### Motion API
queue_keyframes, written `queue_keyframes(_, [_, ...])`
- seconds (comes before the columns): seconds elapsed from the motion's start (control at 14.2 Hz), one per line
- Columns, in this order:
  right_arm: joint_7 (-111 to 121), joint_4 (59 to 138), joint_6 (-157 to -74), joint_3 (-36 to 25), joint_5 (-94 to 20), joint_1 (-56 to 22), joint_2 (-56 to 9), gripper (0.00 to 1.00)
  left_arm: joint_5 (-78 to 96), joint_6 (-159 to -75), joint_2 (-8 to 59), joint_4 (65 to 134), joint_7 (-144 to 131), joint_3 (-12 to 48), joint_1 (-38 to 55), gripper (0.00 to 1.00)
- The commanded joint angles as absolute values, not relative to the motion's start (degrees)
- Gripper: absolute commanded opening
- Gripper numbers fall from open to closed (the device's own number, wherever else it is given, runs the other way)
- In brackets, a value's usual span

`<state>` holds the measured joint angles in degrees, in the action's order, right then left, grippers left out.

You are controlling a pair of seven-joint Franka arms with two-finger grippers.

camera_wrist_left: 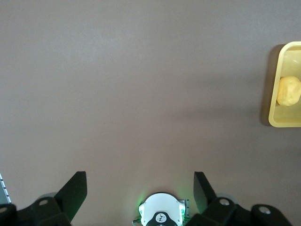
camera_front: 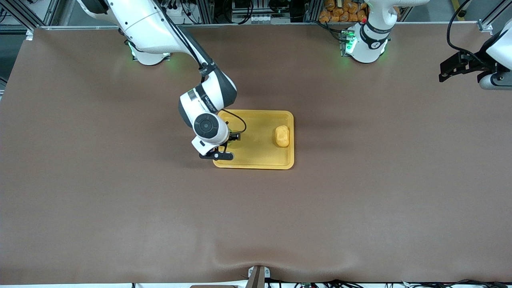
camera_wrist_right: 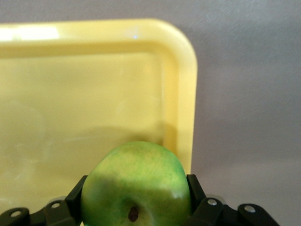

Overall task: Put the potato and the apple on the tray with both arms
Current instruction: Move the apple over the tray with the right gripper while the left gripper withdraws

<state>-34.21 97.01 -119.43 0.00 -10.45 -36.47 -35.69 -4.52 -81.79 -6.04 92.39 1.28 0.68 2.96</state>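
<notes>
Brown table mat (camera_front: 120, 208) fills your front view, with the yellow-orange tray (camera_front: 260, 160) sitting near its middle. You have the potato (camera_front: 282, 136) lying in the tray, close to the rim at the left arm's end, touching nothing else. Your right gripper (camera_front: 224, 146) is over the tray's corner at the right arm's end, low above the floor; in the right wrist view its fingers (camera_wrist_right: 75, 195) are clamped on both sides of the apple (camera_wrist_right: 136, 186), stem dimple facing the camera, tray corner just under it. You can't see the apple in the front view, since the wrist hides it. Your left gripper (camera_wrist_left: 140, 190) waits up high over bare mat near the left arm's end of the table, well apart from the tray, fingers spread wide with nothing between them. Left wrist view catches the tray edge (camera_wrist_left: 275, 84) and the potato (camera_wrist_left: 288, 90).
</notes>
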Motion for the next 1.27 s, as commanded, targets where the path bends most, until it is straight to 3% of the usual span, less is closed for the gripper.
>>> queue_keyframes(0.0, [-37.1, 99.0, -120.1, -0.5, -11.2, -38.5, -34.6, 0.0, -3.5, -81.6, -8.1, 93.7, 1.6, 0.7, 2.9, 1.0])
queue_keyframes(0.21, [-38.7, 100.1, -120.1, -0.7, -11.2, -40.0, -34.2, 0.03, -3.5, -81.8, -8.0, 93.5, 1.6, 0.8, 3.3, 1.0])
queue_keyframes(0.28, [-40.6, 100.1, -120.4, -0.7, -10.7, -40.0, -34.5, 0.69, -3.5, -81.8, -8.1, 93.7, 1.6, 1.0, 3.3, 1.0])
queue_keyframes(0.35, [-41.6, 100.1, -120.8, -0.8, -10.0, -40.2, -34.5, 1.0, -3.5, -81.8, -8.1, 93.7, 1.6, 1.1, 3.3, 1.0])
queue_keyframes(1.2, [-39.4, 95.1, -118.2, -0.9, -8.7, -36.3, -32.7, 1.0, -1.6, -81.9, -7.6, 93.3, 1.7, 1.1, 2.9, 1.0])
